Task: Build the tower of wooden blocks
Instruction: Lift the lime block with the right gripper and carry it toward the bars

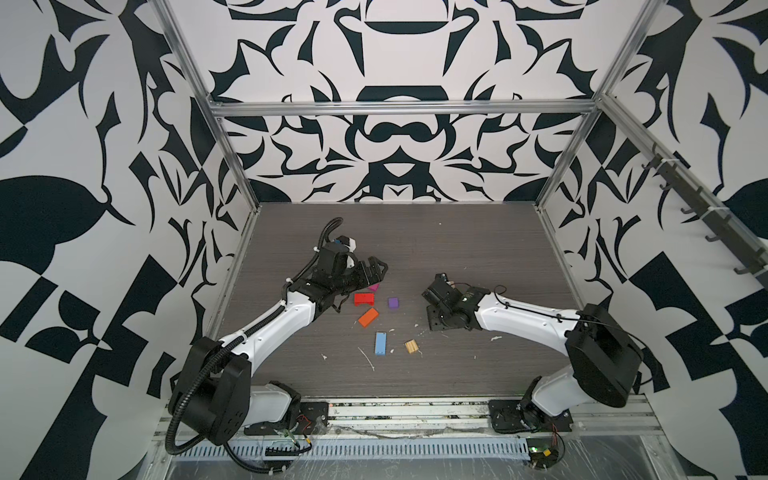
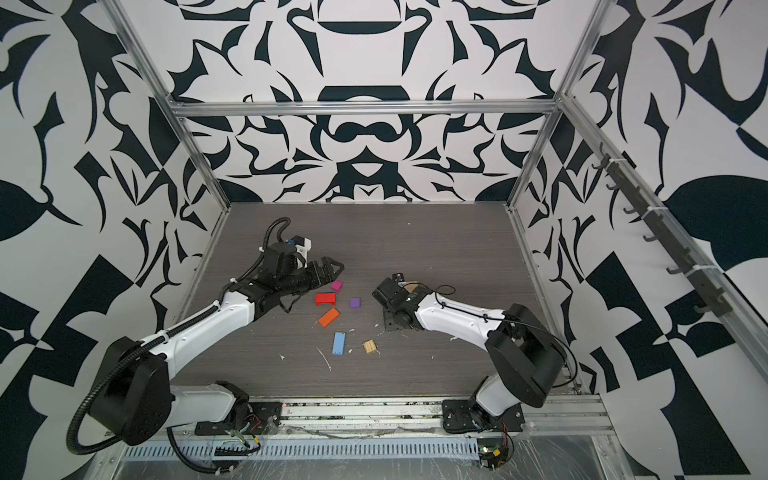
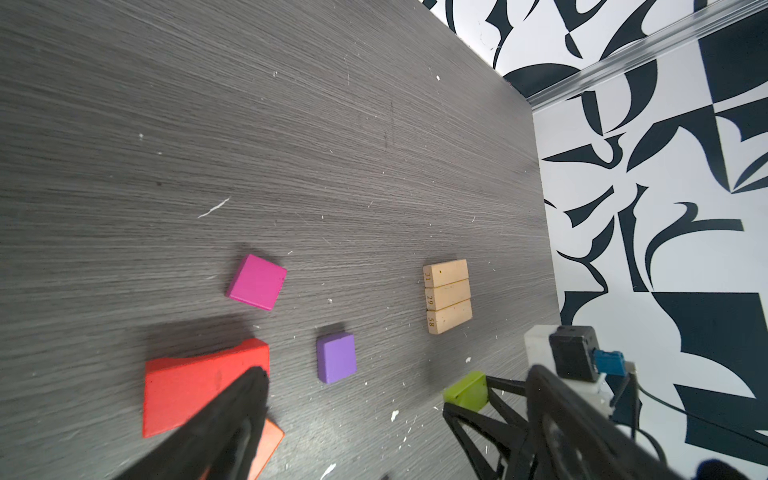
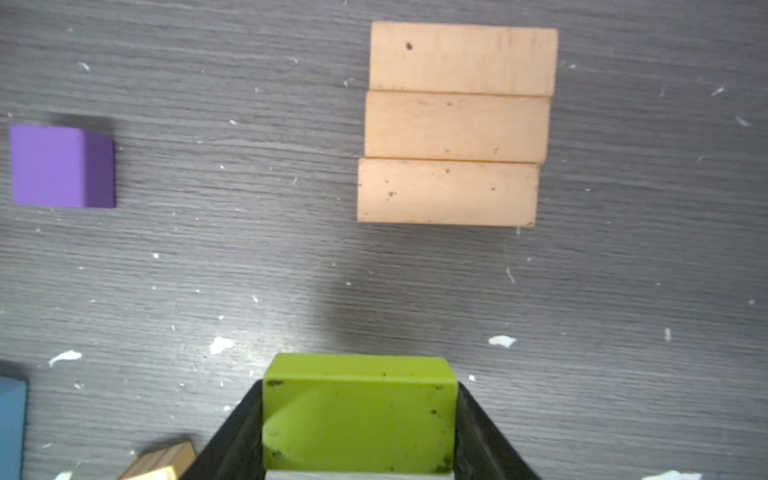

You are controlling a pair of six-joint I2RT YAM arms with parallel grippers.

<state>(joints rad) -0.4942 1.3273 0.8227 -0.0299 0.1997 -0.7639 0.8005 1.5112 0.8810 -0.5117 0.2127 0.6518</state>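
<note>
On the grey desk (image 4: 208, 249), the right fingers (image 4: 232, 436) are holding the lime green block (image 4: 357, 419) near the tan plank base (image 4: 457, 124); the left fingers (image 3: 232, 415) are standing wide. Next, likely: centring it above.

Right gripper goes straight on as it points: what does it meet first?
Probably bare table, with the held green block touching first, just short of the tan planks. Height is unclear, so the nearest plank is possible.

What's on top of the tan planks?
Nothing: three planks lie side by side, tops bare in both wrist views. The green block is in the right gripper, short of them. From above the arm mostly covers them.
</note>
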